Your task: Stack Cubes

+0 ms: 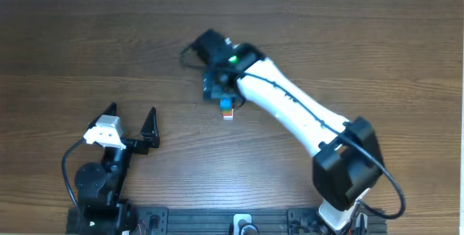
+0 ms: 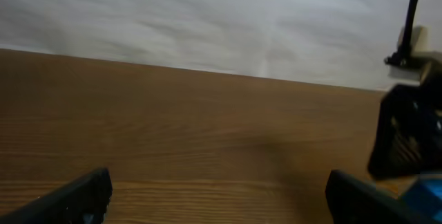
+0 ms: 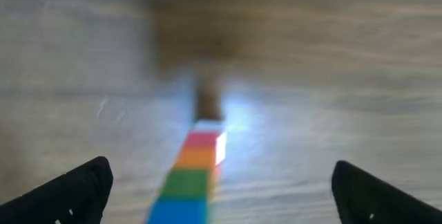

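A tall stack of cubes (image 3: 197, 175) stands on the wooden table (image 1: 348, 39), blue on top, then green, orange, red and white. In the top view the stack (image 1: 227, 109) is near the table's middle. My right gripper (image 3: 221, 179) hangs above it, open, its fingers (image 3: 83, 186) wide apart on either side and clear of the cubes. My left gripper (image 1: 131, 121) is open and holds nothing, well above the table at the near left. The left wrist view shows the blue top cube (image 2: 425, 196) under the right arm's black wrist (image 2: 407, 134).
The right arm's white link (image 1: 290, 108) slants from its base at the near right across to the middle. A pale wall (image 2: 207, 16) rises behind the table's far edge. Bare wood lies all around the stack.
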